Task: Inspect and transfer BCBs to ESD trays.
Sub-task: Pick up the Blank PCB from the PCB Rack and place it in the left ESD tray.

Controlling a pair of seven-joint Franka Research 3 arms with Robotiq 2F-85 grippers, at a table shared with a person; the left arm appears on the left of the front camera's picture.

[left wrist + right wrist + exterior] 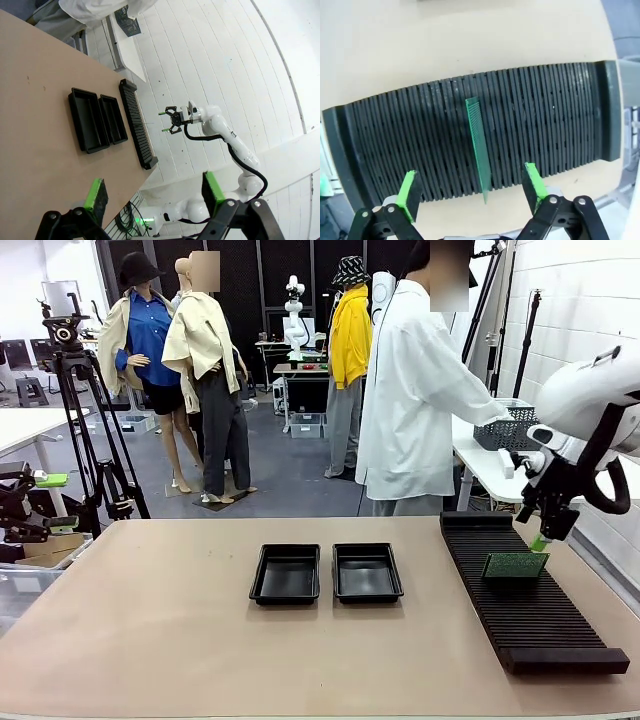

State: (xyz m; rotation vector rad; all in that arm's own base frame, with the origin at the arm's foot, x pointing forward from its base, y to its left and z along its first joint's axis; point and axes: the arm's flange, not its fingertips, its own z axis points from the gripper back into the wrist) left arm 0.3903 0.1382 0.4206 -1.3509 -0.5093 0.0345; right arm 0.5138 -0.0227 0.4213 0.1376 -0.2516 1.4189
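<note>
With my right tool (470, 172) spread wide over the BCB (479, 145) standing on edge in the rack (555, 115), I'd centre it between the pads (532, 182), descend straight, then clamp gently.

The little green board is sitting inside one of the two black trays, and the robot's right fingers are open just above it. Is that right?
No. The green board sits on edge in a slot of the long black ribbed rack, not in the black trays; the right wrist view shows it. The right gripper does have its fingers open just above it.
</note>
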